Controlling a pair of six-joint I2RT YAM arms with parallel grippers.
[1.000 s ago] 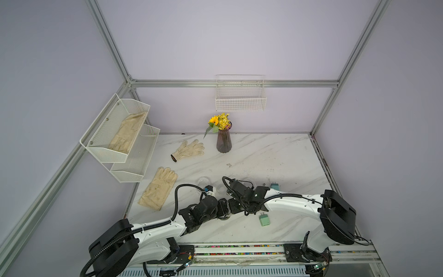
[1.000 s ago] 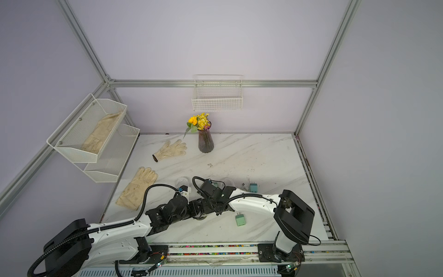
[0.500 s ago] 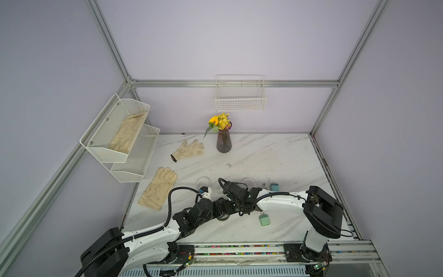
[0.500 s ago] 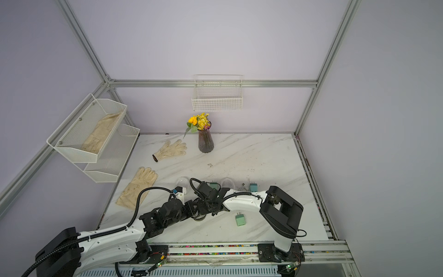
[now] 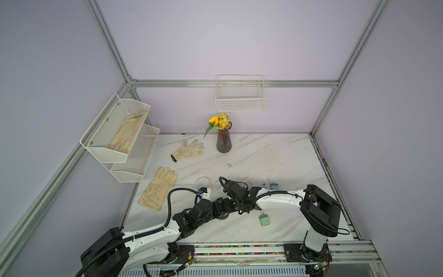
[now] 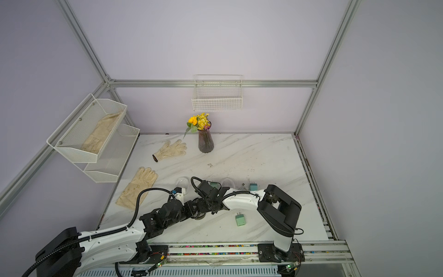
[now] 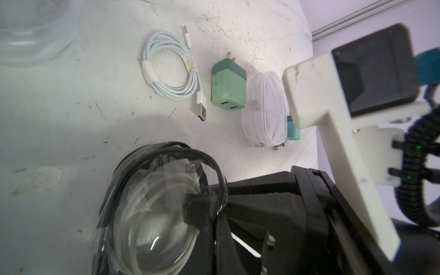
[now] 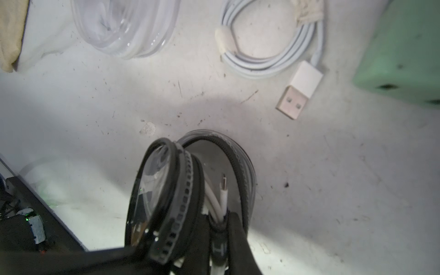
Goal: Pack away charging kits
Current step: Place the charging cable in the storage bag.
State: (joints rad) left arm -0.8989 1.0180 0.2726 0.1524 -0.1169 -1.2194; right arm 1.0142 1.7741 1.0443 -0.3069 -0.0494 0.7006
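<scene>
One black-rimmed case (image 8: 239, 164) gapes open at the near middle of the table (image 5: 275, 153), its white cable (image 8: 222, 197) partly inside. The right gripper (image 8: 219, 220) pinches that cable in its jaws. The left gripper (image 5: 226, 209) has its jaws pressed together, seemingly on the lid's rim (hard to confirm). We should press the coil flat, clear of the rim, before adding the mint charger (image 5: 264, 220) lying to the right.

One black-rimmed clear oval case (image 8: 154, 185) is unzipped, lid half open, white cable end (image 8: 222, 197) inside. Nearby in a row: loose coiled white cable (image 7: 171, 69), mint-green square charger (image 7: 228, 88), empty clear oval case (image 7: 264, 109), light-blue charger (image 7: 293, 129) partly hidden. 2nd mint-green charger (image 5: 264, 220) lies flat, well apart.
</scene>
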